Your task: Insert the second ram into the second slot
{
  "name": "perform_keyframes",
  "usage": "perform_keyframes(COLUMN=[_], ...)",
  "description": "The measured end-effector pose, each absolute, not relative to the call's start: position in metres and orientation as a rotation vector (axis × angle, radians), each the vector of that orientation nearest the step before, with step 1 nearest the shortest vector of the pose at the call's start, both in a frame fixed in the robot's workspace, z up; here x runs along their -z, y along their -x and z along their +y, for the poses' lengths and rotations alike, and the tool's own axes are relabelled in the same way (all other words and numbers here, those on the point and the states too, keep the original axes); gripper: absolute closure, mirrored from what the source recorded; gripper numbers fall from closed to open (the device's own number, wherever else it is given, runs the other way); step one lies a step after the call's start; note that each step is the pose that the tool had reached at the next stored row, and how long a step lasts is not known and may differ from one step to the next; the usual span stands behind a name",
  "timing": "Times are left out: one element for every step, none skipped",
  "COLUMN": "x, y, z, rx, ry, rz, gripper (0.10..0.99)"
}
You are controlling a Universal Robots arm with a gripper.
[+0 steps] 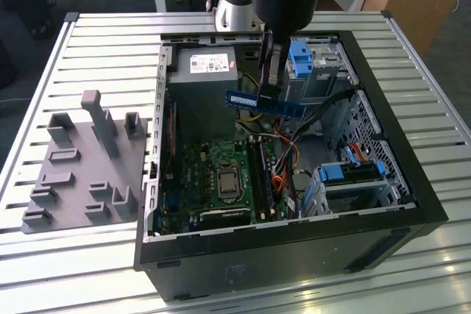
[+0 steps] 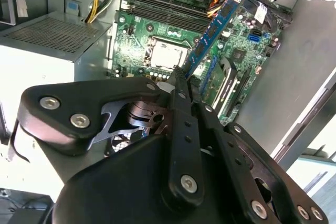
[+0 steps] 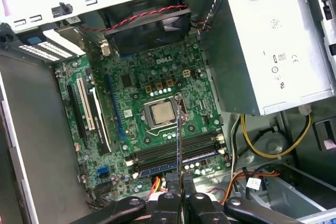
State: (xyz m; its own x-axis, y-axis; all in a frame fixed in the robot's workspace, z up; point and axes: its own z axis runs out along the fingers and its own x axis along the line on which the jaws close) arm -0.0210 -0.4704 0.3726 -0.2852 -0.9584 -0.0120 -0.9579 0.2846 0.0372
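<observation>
1. Exterior view's left: a grey moulded plastic fixture block with upright posts (image 1: 81, 167) sits on the slatted metal table (image 1: 103, 42).
2. An open black desktop computer case (image 1: 294, 255) lies on its side. The grey metal power supply box (image 1: 202, 79) carries a white label, but the print is too small to read.
3. A green motherboard (image 1: 221, 174) lies on the case floor. In the first wrist view the long black memory slots (image 3: 157, 156) are partly crossed by the stick.
4. The black two-fingered hand (image 1: 271, 82) is clamped on the second ram (image 1: 265, 103), a thin blue circuit-board stick.
   - The ram is held level above the board, clear of the slots.
   - The fingers hide the gripped part (image 2: 181, 80).
   - The first wrist view shows the ram edge-on (image 3: 178, 140), so its faces are hidden.
5. Exterior view's right: a blue plastic drive bracket (image 1: 302, 60). The arm above the hand is cut off by the frame top.
</observation>
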Motion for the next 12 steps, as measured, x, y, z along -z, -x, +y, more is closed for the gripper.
perform_keyframes(x=[-0.3726,-0.3726,-0.3725,-0.3725,-0.3725,-0.3724,-0.3724,-0.3724,-0.3723,-0.3723,-0.3723,-0.3722], y=[0.021,0.021,0.021,0.021,0.021,0.021,0.021,0.021,0.021,0.021,0.021,0.021], z=[-0.4704,-0.4704,-0.4704,-0.4704,-0.4704,-0.4704,-0.4704,-0.4704,-0.4704,-0.4704,-0.4704,-0.4704], rx=[0.058,0.058,0.058,0.058,0.058,0.058,0.058,0.058,0.058,0.058,0.058,0.058], ry=[-1.866,-1.861,-1.856,-1.851,-1.845,-1.841,-1.836,-1.831,-1.826,-1.822,-1.817,-1.813], rz=[-2.511,-2.515,-2.519,-2.523,-2.527,-2.53,-2.534,-2.537,-2.541,-2.544,-2.547,-2.551], gripper=[0.949,0.949,0.949,0.949,0.949,0.949,0.949,0.949,0.949,0.949,0.949,0.949])
